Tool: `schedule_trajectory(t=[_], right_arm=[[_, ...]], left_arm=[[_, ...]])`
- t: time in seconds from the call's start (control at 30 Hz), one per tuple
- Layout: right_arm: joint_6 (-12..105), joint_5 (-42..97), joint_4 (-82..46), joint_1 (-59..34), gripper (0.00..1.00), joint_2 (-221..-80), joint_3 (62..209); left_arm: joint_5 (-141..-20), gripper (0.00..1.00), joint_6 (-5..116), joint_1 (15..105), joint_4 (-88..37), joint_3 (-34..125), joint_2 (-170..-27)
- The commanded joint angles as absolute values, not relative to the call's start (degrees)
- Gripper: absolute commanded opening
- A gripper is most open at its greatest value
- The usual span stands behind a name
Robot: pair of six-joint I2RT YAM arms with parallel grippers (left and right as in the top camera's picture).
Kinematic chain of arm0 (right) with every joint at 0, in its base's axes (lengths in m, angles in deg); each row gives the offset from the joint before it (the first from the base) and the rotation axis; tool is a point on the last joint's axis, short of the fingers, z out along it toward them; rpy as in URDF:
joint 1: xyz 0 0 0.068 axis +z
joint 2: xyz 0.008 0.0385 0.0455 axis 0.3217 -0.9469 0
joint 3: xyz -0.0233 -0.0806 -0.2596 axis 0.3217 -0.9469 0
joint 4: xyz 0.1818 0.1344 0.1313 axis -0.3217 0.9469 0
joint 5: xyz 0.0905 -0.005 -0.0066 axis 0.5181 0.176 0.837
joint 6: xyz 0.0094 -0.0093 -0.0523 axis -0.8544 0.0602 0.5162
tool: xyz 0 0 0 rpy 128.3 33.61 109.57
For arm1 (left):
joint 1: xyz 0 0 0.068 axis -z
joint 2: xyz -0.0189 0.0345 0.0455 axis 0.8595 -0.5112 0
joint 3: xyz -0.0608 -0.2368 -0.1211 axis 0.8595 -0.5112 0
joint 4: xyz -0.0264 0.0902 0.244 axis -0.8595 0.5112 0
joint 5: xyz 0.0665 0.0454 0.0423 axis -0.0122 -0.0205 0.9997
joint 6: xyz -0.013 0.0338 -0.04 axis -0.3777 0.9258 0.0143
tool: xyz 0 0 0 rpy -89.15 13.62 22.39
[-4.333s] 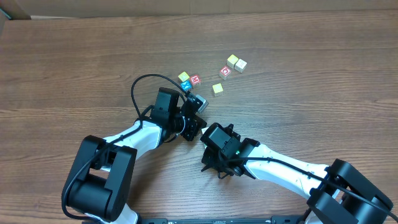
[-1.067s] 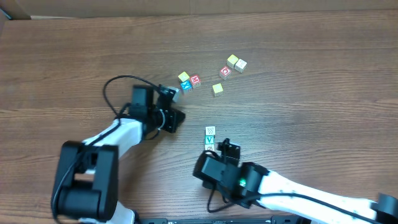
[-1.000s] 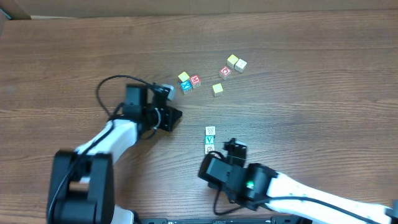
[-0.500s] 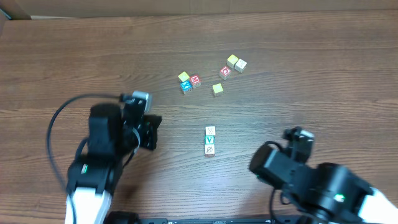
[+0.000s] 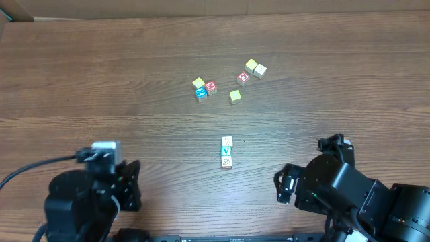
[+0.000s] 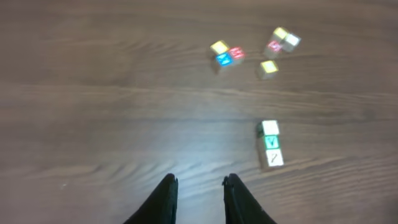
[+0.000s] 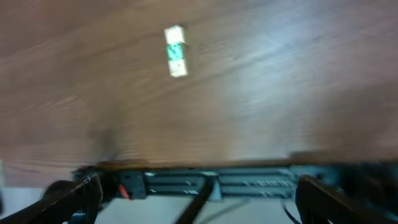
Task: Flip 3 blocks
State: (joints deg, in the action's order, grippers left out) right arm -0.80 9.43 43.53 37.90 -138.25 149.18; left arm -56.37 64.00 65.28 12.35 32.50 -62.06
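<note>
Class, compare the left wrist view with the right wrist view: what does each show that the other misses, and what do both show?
Only the left wrist view: the scattered other cubes beyond the row, and the left fingers, narrowly parted, holding nothing.
Only the right wrist view: the near edge of the table, a dark rail below it, and the right fingers spread wide at the frame's corners.
Both: the row of three blocks lying on that table.
</note>
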Motion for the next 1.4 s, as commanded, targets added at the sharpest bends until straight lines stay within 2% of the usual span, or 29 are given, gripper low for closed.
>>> schedule_trajectory(t=[0.0,0.17,0.2,0.23,0.3,0.33,0.43,0.53,1.37], right_arm=[[1.4,2.0,39.7,37.7,1.0,-138.0,150.4],[0.7,-24.6,29.7,37.8,1.0,-138.0,150.4],[0.6,-30.7,27.4,37.8,1.0,-138.0,150.4],[0.6,-36.2,25.6,37.8,1.0,-138.0,150.4],[0.6,-47.2,23.2,37.7,1.0,-138.1,150.4],[0.6,-51.2,22.9,37.7,1.0,-138.1,150.4],[0.6,-60.8,23.2,37.7,1.0,-138.0,150.4],[0.8,-61.9,24.6,37.7,1.0,-138.1,150.4],[0.7,-33.0,26.9,37.7,1.0,-138.1,150.4]], left_arm=[[-52.5,0.23,60.9,65.8,15.0,36.3,-61.6],[-53.0,0.35,61.1,65.8,15.7,37.1,-61.6],[-53.3,0.41,61.1,65.8,16.0,37.1,-61.6],[-53.4,0.52,61.1,65.8,16.2,37.1,-61.6],[-53.4,0.92,61.1,65.8,16.7,37.1,-61.6],[-53.4,1.0,61.1,65.8,16.8,37.1,-61.6],[-53.4,1.0,61.1,65.8,18.0,37.1,-61.6],[-53.4,1.0,61.1,65.8,19.8,37.1,-61.6],[-53.4,1.0,61.1,65.8,21.1,37.1,-61.6]])
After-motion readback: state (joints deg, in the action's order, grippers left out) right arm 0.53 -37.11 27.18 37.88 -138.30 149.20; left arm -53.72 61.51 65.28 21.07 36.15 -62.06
